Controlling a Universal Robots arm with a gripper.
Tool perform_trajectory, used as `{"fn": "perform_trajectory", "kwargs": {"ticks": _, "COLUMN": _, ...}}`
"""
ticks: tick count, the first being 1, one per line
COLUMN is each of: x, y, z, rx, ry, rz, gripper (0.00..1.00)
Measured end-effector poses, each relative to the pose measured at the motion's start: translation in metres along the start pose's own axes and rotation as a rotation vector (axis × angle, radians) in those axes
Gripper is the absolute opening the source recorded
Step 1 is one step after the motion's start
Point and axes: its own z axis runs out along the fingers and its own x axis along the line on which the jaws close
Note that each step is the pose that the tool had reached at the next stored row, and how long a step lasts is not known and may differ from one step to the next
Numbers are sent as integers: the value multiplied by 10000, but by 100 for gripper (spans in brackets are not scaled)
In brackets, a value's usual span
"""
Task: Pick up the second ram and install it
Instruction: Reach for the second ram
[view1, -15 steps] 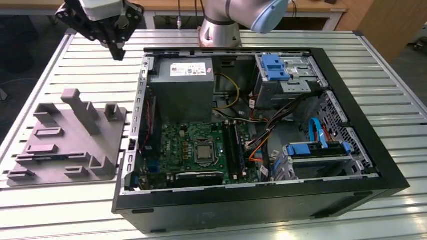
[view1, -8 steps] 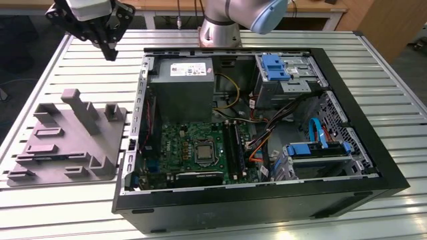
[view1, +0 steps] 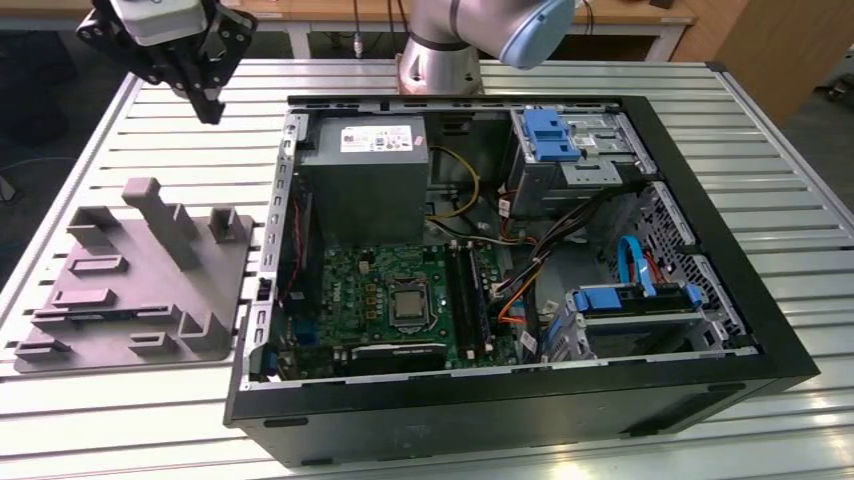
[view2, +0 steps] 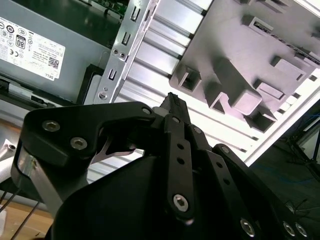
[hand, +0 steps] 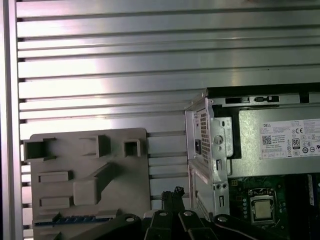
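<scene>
- The second ram (hand: 75, 218) – a narrow blue strip in the first wrist view – lies in a slot along one edge of the grey holder (hand: 90, 150), so it has not been picked up.
- The holder sits on the slatted bench (view1: 80, 150), just beside the open computer case (view1: 787, 350), on the exterior view's left.
- The gripper (view1: 210, 112) hangs above the bench near the holder's far end, well apart from the stick and touching nothing.
- Its fingers are closed together at the tips and carry nothing, as the second wrist view also suggests.
- Inside the case, the long black slots (view1: 467, 290) sit on the green motherboard (view1: 360, 290); whether a stick is already seated there I cannot tell.
- By my reading both halves of the job remain – the grasp from the holder and the seating in a slot.
</scene>
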Motion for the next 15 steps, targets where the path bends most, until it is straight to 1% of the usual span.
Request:
{"fn": "perform_trajectory", "kwargs": {"ticks": 6, "x": 91, "y": -34, "z": 10, "rx": 1, "ry": 0, "rz": 0, "gripper": 10}}
{"fn": "perform_trajectory", "kwargs": {"ticks": 15, "x": 199, "y": -101, "z": 21, "rx": 0, "ry": 0, "rz": 0, "gripper": 10}}
